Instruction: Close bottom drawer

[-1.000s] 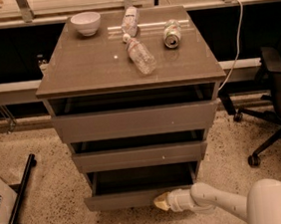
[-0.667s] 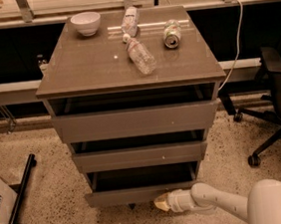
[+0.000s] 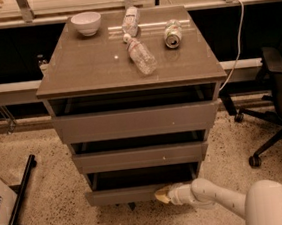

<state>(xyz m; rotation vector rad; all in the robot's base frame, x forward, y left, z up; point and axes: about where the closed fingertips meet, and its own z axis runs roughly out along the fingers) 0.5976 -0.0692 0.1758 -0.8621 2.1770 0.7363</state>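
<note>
Since the grey-brown handleless bottom drawer [image 3: 124, 193] juts out, lower centre, the yellow-tipped gripper [image 3: 164, 195] meets its front, likely to push; jaw state unclear.

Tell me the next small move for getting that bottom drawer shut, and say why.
Probably push the gripper straight back toward the cabinet. It sits against the front of the bottom drawer, right of its middle, and that front juts out past the middle drawer above, with a dark gap showing its open box.
</note>
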